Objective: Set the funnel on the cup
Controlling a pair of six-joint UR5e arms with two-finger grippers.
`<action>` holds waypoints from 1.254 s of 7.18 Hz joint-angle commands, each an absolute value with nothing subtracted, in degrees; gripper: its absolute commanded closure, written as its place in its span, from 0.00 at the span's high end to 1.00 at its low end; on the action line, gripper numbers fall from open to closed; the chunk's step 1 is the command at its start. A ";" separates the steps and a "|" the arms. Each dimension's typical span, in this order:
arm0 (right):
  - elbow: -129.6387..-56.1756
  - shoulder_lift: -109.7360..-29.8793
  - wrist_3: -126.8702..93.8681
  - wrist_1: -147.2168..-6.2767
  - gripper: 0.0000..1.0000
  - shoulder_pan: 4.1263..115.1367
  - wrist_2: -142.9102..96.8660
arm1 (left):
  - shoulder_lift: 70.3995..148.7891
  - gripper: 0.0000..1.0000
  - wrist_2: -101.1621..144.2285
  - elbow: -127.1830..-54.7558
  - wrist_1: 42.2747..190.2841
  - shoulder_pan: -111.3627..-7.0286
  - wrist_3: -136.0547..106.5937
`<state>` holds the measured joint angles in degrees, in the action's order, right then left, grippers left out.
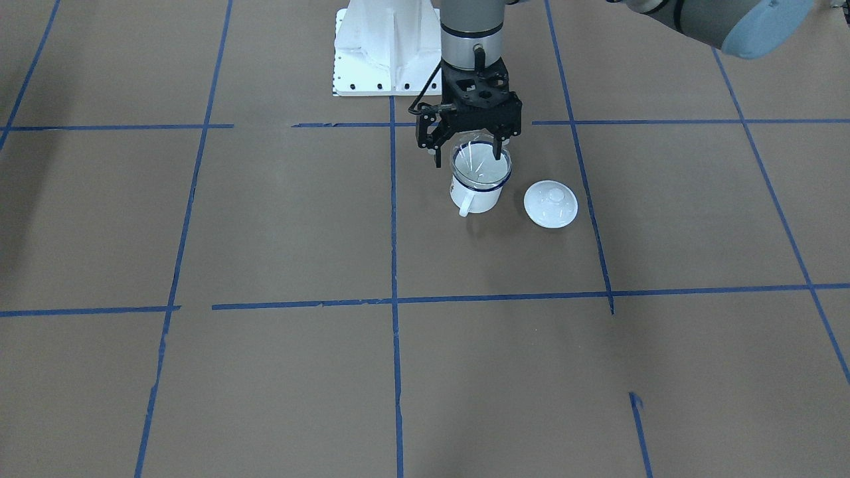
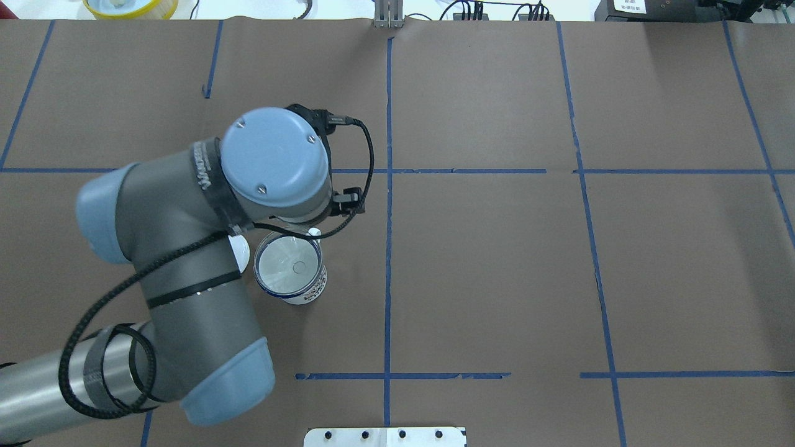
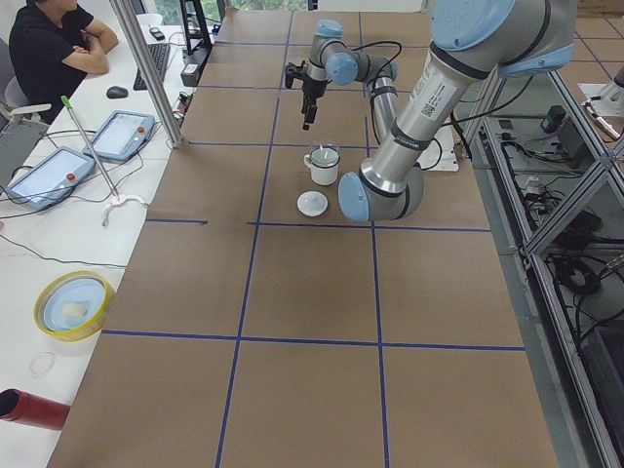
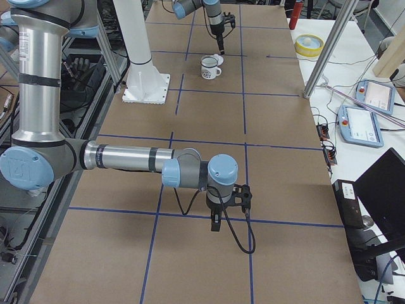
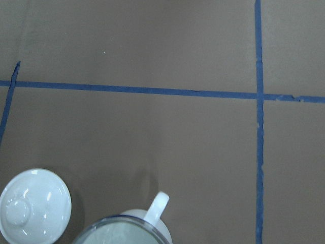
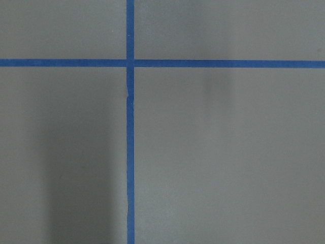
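The cup (image 1: pixel 475 192) is a white enamel mug with a dark blue rim, standing upright near a white stand, handle toward the front camera. The clear funnel (image 1: pixel 481 162) sits in its mouth, and both show in the overhead view, funnel (image 2: pixel 289 267) and cup (image 2: pixel 305 295). My left gripper (image 1: pixel 468 151) hangs well above the funnel and off to one side, jaws spread and holding nothing. The left wrist view shows the funnel's rim (image 5: pixel 119 231) and the cup handle (image 5: pixel 157 206) at its bottom edge. My right gripper (image 4: pixel 215 223) hovers far off over bare table; it is open.
A round white knobbed lid (image 1: pixel 550 204) lies on the table right beside the cup, half hidden under the left arm in the overhead view (image 2: pixel 239 251). The white stand is just behind the cup. A yellow bowl (image 3: pixel 73 304) sits on the side bench.
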<state>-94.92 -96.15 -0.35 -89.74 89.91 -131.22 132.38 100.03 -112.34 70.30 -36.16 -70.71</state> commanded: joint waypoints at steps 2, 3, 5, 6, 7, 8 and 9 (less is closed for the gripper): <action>-94.92 -96.15 -0.35 -89.74 1.00 89.91 -131.22 | 124.41 1.00 115.46 -112.59 74.94 -55.48 -48.43; -94.92 -96.15 -0.35 -89.74 1.00 89.91 -131.22 | 119.06 1.00 119.06 -111.80 78.36 -62.42 -40.07; -94.83 -96.15 -0.35 -89.74 1.00 89.91 -131.22 | 110.87 1.00 125.22 -107.16 80.07 -75.35 -15.24; -94.92 -96.15 -0.35 -89.74 1.00 89.91 -131.22 | 106.83 1.00 126.29 -104.88 80.16 -80.20 -6.07; -94.92 -96.15 -0.35 -89.74 1.00 89.91 -131.22 | 102.78 1.00 128.82 -102.42 81.29 -84.59 1.94; -94.92 -96.15 -0.35 -89.74 1.00 89.91 -131.22 | 98.57 1.00 131.11 -100.39 82.86 -87.42 5.68; -94.92 -96.15 -0.35 -89.74 1.00 89.91 -131.22 | 94.70 1.00 131.13 -99.68 84.71 -87.80 6.15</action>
<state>-94.92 -96.15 -0.35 -89.74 89.91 -131.22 99.58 130.02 -101.25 82.70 -85.82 3.12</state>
